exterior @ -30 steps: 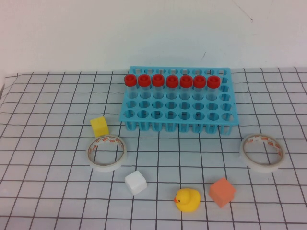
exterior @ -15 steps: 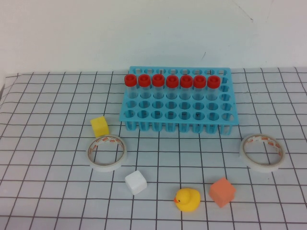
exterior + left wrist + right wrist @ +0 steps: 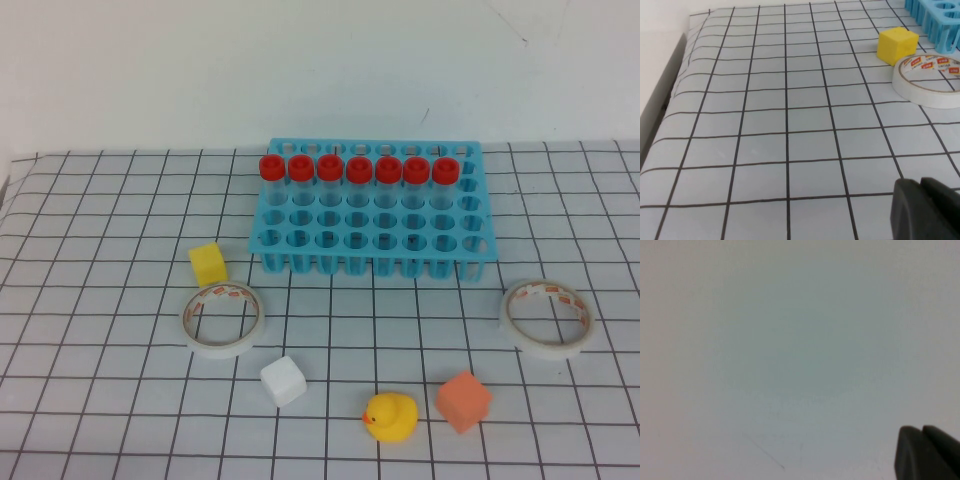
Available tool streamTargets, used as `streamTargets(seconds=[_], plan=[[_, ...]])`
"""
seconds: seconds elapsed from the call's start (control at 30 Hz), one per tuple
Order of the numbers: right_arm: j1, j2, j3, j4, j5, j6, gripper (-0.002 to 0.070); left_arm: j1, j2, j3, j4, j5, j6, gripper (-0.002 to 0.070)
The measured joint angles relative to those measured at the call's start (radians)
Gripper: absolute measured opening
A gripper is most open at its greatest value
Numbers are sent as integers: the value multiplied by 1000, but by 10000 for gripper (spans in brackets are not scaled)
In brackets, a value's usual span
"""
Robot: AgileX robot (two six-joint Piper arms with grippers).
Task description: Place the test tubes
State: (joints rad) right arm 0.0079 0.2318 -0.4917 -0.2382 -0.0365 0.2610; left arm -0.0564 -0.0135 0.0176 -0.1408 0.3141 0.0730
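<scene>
A blue test tube rack (image 3: 370, 215) stands at the back middle of the gridded mat. Several clear test tubes with red caps (image 3: 358, 171) stand upright in a row along its far side. Neither arm shows in the high view. In the left wrist view my left gripper (image 3: 921, 186) hangs shut and empty over bare mat, with a corner of the rack (image 3: 935, 22) far ahead. In the right wrist view my right gripper (image 3: 922, 432) is shut and empty, facing a plain white surface.
A yellow cube (image 3: 207, 263) (image 3: 896, 45) and a tape roll (image 3: 223, 319) (image 3: 930, 80) lie left of the rack. A second tape roll (image 3: 546, 317) lies at the right. A white cube (image 3: 282, 380), a yellow duck (image 3: 390, 416) and an orange cube (image 3: 463, 401) sit near the front.
</scene>
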Motion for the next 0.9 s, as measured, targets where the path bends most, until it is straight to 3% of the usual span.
streamTargets(seconds=[0.17, 0.27, 0.63, 0.9], plan=[[-2, -63, 0, 250, 196, -470, -1, 0, 0, 0, 0, 0, -2, -1], [-2, -84, 25, 278, 204, -527, -1, 0, 0, 0, 0, 0, -2, -1], [-81, -119, 213, 286, 329, -514, -1, 0, 0, 0, 0, 0, -2, -1], [-80, -134, 376, 139, 334, -286, -1, 0, 0, 0, 0, 0, -2, -1]])
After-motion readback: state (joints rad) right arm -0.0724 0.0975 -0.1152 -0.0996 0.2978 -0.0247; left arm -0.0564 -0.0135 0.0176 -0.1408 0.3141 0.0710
